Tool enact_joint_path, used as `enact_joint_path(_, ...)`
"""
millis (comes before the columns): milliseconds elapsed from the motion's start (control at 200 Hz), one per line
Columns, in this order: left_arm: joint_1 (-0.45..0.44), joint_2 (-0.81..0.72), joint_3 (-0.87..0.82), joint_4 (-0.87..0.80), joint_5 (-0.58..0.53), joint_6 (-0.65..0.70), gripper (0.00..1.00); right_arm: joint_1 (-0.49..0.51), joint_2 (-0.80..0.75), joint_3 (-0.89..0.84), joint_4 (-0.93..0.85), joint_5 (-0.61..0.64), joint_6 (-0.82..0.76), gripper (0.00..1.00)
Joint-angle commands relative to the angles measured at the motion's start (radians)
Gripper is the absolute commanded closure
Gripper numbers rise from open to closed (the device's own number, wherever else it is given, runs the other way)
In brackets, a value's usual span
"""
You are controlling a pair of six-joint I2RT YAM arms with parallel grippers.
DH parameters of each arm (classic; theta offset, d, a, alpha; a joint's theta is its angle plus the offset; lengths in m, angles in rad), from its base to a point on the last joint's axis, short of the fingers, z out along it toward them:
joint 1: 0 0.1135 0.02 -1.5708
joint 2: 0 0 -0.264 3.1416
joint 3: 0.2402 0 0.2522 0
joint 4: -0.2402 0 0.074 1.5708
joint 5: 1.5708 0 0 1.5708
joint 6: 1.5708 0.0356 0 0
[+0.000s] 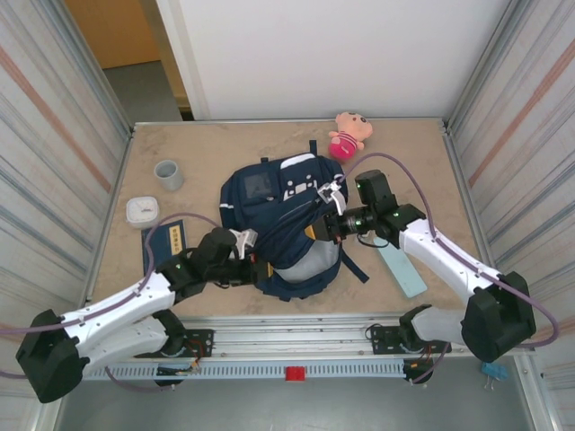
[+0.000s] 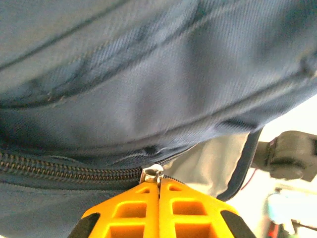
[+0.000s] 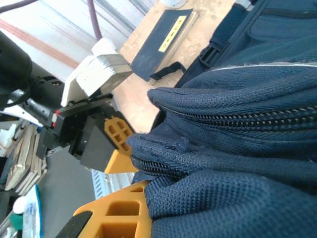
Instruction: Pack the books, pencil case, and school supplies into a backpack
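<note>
From where I stand, the left pincer [image 2: 158,187] is clenched on the small silvery zipper pull [image 2: 152,173]. Its orange tips are pressed together right where the zipper teeth end and the grey lining [image 2: 215,163] shows. Across the bag, the right pincer [image 1: 314,231] is clamped on a bunched fold of the backpack [image 1: 287,211] near its mouth, bracing it.

The backpack lies in the middle of the table [image 1: 225,144], its main compartment part open at the near end. I'd judge the step in hand to be opening the bag, and nothing looks packed yet. The next move calls for drawing the pull along the zipper track with the fabric held taut, so the mouth gapes wide enough.

The dark blue book [image 1: 164,242] lies on the table left of the bag, and the pale teal pencil case [image 1: 402,269] lies to its right. The book carries a yellow strip with dark characters, too small to read. White marks on the backpack's front are likewise illegible.
</note>
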Motion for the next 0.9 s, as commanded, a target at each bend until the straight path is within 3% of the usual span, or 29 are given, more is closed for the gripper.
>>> enact_joint_path(0, 0.006, -0.001, 0.132, -0.232, -0.033, 0.198, 1.00, -0.055, -0.008, 0.023, -0.018, -0.079, -0.031, 1.00)
enact_joint_path(155, 0.006, 0.031, 0.160, -0.329, -0.098, 0.290, 1.00, -0.068, 0.013, 0.062, -0.023, -0.128, 0.000, 1.00)
enact_joint_path(351, 0.006, 0.080, 0.162, -0.331, -0.080, 0.364, 1.00, -0.092, 0.019, 0.095, 0.016, -0.161, 0.077, 1.00)
enact_joint_path(451, 0.006, 0.076, 0.168, -0.300, -0.036, 0.383, 1.00, -0.081, 0.017, 0.105, -0.019, -0.149, 0.011, 1.00)
enact_joint_path(666, 0.008, 0.104, 0.290, -0.457, -0.095, 0.505, 1.00, -0.062, 0.036, 0.121, -0.122, -0.099, -0.138, 1.00)
enact_joint_path(892, 0.049, 0.119, 0.224, -0.216, 0.199, 0.297, 1.00, -0.002, 0.037, 0.132, -0.142, -0.011, -0.236, 1.00)
